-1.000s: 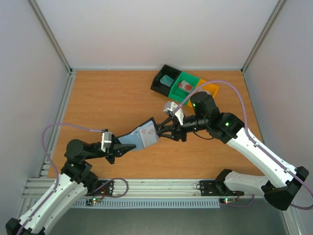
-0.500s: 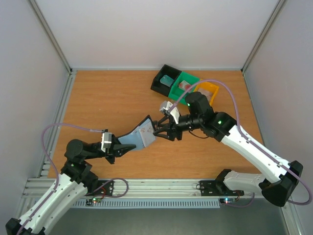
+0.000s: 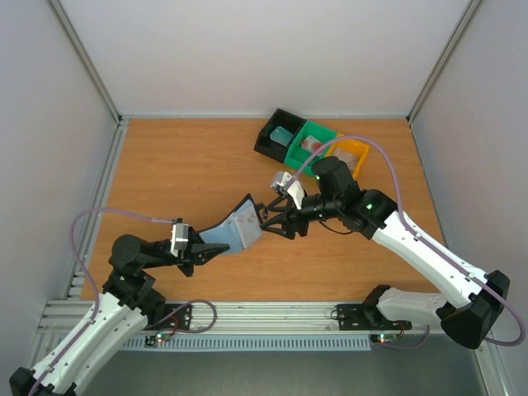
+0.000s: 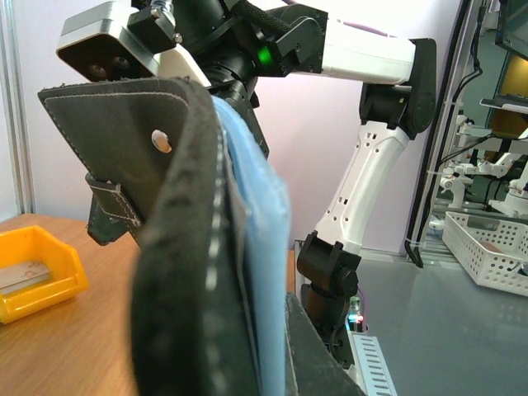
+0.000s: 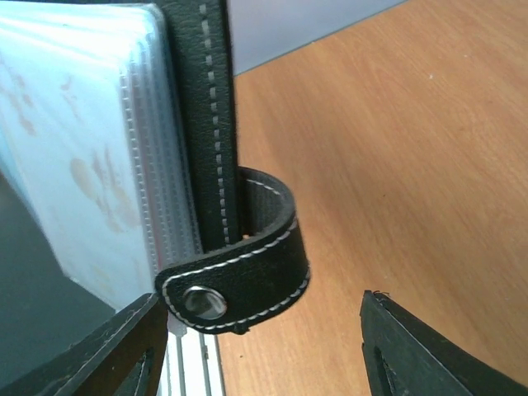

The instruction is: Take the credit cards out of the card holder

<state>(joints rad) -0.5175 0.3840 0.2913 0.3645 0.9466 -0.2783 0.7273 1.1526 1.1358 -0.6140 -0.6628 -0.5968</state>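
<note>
The card holder (image 3: 234, 227) is a black wallet with pale blue inner pockets, held open and tilted above the table. My left gripper (image 3: 204, 252) is shut on its near end; the left wrist view shows the holder (image 4: 177, 247) pinched between the jaws. My right gripper (image 3: 266, 219) is open at the holder's far edge. In the right wrist view its jaws straddle the snap tab (image 5: 239, 280) without touching. A whitish card with reddish marks (image 5: 66, 157) sits in the clear pockets. A teal card (image 3: 283, 134) and a pink card (image 3: 312, 144) lie in trays.
A black tray (image 3: 268, 142), a green tray (image 3: 323, 132) and an orange tray (image 3: 356, 148) stand in a row at the back right. The orange tray (image 4: 49, 256) holds a whitish card (image 4: 23, 276). Grey walls close in the table.
My right gripper has moved left, closer to the holder's tab edge, staying open. The left gripper keeps holding the holder in place.
</note>
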